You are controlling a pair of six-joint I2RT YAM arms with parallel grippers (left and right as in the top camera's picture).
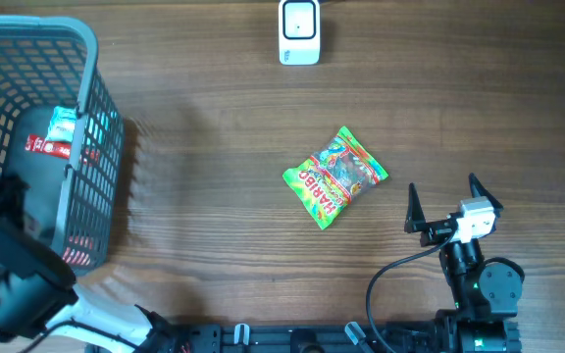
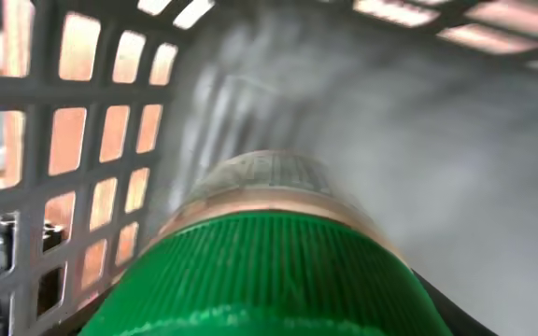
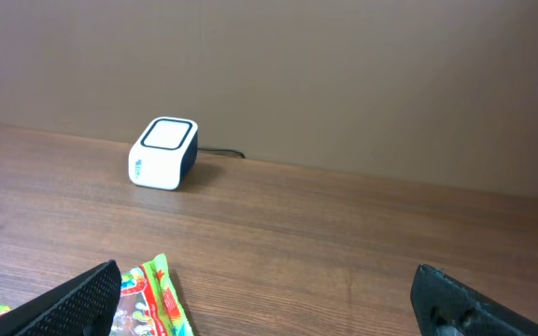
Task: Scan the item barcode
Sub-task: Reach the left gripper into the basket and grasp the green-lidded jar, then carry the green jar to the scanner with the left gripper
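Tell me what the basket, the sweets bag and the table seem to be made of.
Basket: probably grey moulded plastic, matte, judging by its even lattice walls. Sweets bag: thin glossy plastic film, crinkled and printed. Table: wood or wood-look laminate, brown grain visible.

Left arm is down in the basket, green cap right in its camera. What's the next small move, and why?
Probably, once gripped, lift the green-capped container straight up, clear of the basket walls: it fills the left wrist view, and the scanner stands well outside it.

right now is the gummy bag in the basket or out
Out: the gummy bag lies on the bare table, well apart from the basket, with nothing touching it.
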